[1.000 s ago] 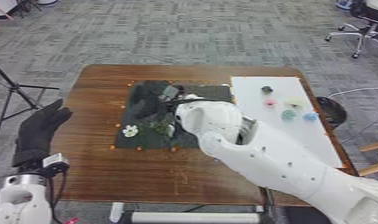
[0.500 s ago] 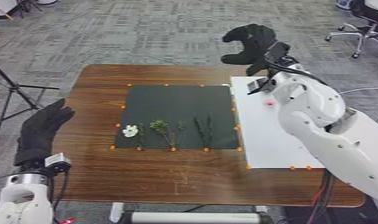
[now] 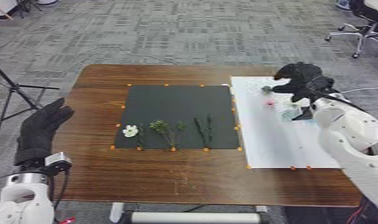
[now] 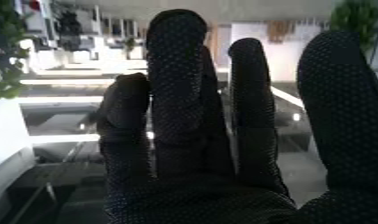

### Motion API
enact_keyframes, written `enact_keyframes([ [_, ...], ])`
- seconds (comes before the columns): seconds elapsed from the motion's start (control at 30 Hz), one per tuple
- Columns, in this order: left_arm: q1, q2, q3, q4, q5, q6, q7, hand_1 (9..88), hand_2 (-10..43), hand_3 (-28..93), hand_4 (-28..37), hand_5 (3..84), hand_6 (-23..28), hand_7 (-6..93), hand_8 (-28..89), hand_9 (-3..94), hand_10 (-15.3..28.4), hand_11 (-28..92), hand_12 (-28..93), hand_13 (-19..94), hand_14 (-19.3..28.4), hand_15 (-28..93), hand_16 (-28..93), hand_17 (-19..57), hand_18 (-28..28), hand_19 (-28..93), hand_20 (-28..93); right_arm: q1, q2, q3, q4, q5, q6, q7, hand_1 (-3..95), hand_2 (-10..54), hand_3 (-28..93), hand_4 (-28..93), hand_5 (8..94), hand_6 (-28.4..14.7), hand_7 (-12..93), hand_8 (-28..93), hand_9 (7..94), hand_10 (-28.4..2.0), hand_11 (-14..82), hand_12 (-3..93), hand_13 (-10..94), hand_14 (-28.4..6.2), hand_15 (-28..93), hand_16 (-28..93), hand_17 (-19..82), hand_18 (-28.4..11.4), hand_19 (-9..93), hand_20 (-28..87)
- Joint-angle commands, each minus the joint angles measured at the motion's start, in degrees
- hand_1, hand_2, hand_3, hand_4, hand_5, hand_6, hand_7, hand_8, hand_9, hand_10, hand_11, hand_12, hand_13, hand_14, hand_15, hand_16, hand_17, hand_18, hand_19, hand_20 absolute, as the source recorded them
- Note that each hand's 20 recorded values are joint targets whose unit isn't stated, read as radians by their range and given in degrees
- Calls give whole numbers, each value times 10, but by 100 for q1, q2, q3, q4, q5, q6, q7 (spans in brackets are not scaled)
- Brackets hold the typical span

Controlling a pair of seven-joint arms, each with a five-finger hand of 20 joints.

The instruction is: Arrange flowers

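Observation:
My right hand (image 3: 303, 81) is over the far right part of the white sheet (image 3: 270, 150), open and holding nothing that I can see. In the right wrist view the right hand (image 4: 194, 165) has its fingers extended and apart. On the sheet lie a dark flower (image 3: 266, 89), a pink flower (image 3: 270, 103) and a teal flower (image 3: 288, 115); the hand partly covers this area. The black mat (image 3: 172, 102) bears a white flower (image 3: 130, 131) at its near left, leafy green stems (image 3: 160, 126) and thin dark stems (image 3: 203, 131). My left hand (image 3: 43, 127) rests open beside the table's left edge.
Orange markers line the mat and the near edge of the sheet. Brown tabletop (image 3: 168, 175) extends toward the robot. A black tripod (image 3: 17, 90) stands on the floor at the left, and an office chair (image 3: 372, 30) is at the far right.
My right hand left the black mat, swung beyond the table's far edge, then came back toward the right over the sheet. The mat's stems came into sight. The left hand stayed put.

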Motion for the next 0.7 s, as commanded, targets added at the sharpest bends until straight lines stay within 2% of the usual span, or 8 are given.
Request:
enact_keyframes([
  [0.03, 53, -57, 16, -72, -9, -22, 39, 144, 17, 733, -283, 467, 15, 116, -74, 479, 136, 177, 118, 399, 167, 172, 12, 47, 113, 66, 164, -744, -161, 397, -78, -179, -148, 45, 405, -95, 632, -127, 620, 33, 163, -95, 618, -125, 85, 150, 758, -100, 451, 310, 392, -206, 755, 523],
  [0.43, 50, -92, 41, -72, 9, -75, 51, 144, 17, 733, -283, 466, 16, 114, -73, 479, 137, 176, 118, 400, 167, 171, 11, 47, 114, 67, 165, -972, -365, 513, 207, -445, -318, -11, 412, -95, 637, -130, 623, 32, 163, -98, 627, -119, 88, 145, 769, -93, 460, 315, 401, -205, 773, 529],
  [0.7, 45, -66, 44, -69, 13, -79, 50, 144, 16, 735, -283, 467, 17, 114, -73, 479, 138, 176, 118, 401, 168, 173, 12, 46, 114, 68, 164, -1187, -417, 798, 371, -585, -313, 90, 426, -95, 639, -133, 614, 30, 166, -97, 619, -117, 87, 145, 769, -91, 464, 315, 401, -203, 775, 529],
])
